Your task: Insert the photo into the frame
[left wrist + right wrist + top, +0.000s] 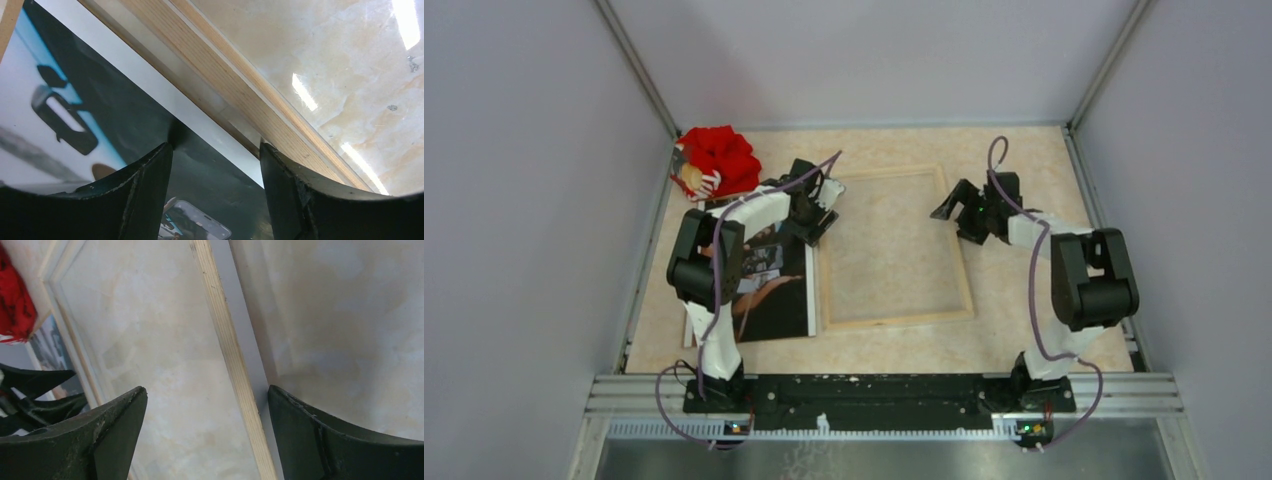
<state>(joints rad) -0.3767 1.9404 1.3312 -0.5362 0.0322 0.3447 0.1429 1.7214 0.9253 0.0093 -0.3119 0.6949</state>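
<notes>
Photo (774, 290) flat, face up, just beside frame (899, 319), which lies with the table showing through it. Left gripper (216, 150) open over photo edge, likely to pinch it. Right gripper (207, 390) open, straddling right rail, probably to steady frame.

A red thing (721, 158) lies in the far left corner of the table (1024, 335). It is fluffy, with a pale yellow and white part on its left side, and I cannot tell what it is. In my right wrist view the red thing (12, 300) shows at the left edge. The table top is beige and marbled. Grey walls (514, 220) stand on three sides. A metal rail (624, 392) runs along the near edge.
</notes>
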